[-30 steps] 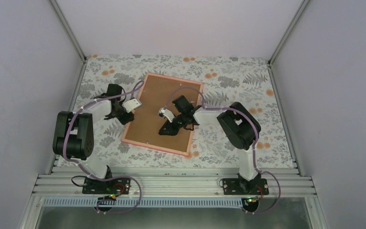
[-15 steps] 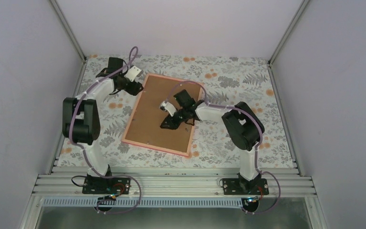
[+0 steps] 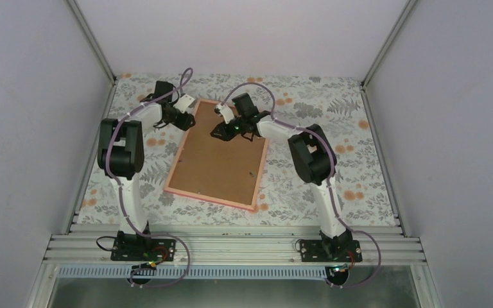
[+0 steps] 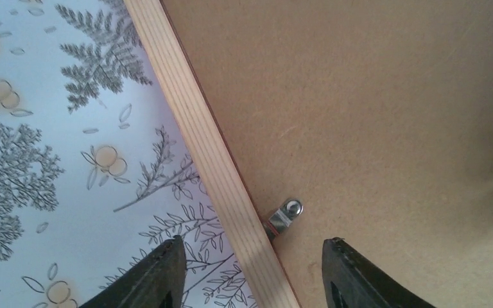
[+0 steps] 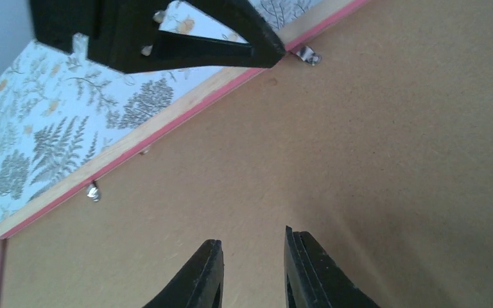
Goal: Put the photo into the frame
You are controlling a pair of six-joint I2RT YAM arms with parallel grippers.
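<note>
The pink frame lies face down on the flowered table, with the brown backing board filling its back. The photo is hidden. My left gripper is open at the frame's far-left corner. In the left wrist view its jaws straddle the pale wooden rail beside a metal clip. My right gripper hovers over the board near its far edge. In the right wrist view it is slightly open and holds nothing.
Two more metal clips sit along the frame's rail. The left gripper's black fingers show at the top of the right wrist view. Flowered tablecloth surrounds the frame; grey walls enclose the table.
Both arms have reached farther back. The left gripper went from the frame's left side to its far-left corner. The right gripper went from the board's middle to its far edge.
</note>
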